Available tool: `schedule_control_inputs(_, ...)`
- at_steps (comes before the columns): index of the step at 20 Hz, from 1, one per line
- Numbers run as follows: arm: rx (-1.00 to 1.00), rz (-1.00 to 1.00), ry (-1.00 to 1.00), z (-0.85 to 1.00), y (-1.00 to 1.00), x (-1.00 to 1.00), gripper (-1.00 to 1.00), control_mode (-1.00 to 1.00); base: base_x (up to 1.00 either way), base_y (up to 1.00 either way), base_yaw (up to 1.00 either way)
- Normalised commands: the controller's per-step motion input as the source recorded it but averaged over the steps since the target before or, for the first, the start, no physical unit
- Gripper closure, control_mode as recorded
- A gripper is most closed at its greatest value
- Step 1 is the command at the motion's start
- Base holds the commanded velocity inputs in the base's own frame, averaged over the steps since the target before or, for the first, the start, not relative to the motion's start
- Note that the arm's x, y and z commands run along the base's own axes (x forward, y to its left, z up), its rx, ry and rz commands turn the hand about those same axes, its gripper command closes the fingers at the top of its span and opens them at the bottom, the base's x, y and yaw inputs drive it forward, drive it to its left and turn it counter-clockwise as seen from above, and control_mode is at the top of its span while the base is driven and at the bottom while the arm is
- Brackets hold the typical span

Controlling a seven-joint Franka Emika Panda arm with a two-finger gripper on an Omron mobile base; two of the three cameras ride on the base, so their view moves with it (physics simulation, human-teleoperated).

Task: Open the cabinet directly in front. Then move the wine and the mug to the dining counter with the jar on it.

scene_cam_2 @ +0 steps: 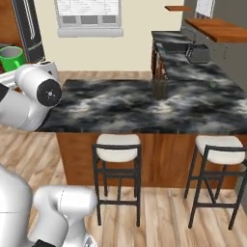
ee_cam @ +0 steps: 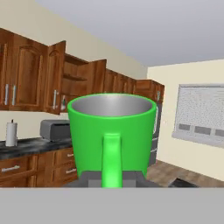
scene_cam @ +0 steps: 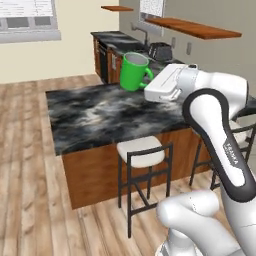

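Left base view: mug (scene_cam: 134, 72) upright in my grip, held above counter (scene_cam: 100, 117) far edge.

Right base view: mug (scene_cam_2: 11, 58) left of counter (scene_cam_2: 144, 106); jar (scene_cam_2: 159, 89) stands mid-counter.

Hand view: my jaws clamped on mug (ee_cam: 113, 135) base, handle facing camera; cabinet (ee_cam: 78, 85) doors open behind.

Judgement: mug light, rigid, smooth; low hold firm, rim grip riskier.
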Motion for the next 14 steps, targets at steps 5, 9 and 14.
schedule_control_inputs(5,0.0,0.0,0.0,0.0,0.0,0.0,1.0,1.0,0.18,-0.52,0.24)
schedule_control_inputs(9,0.0,0.0,0.0,0.0,0.0,0.0,1.0,1.0,0.44,-1.0,0.15)
schedule_control_inputs(14,0.0,0.0,0.0,0.0,0.0,0.0,1.0,1.0,0.58,-1.0,0.16)
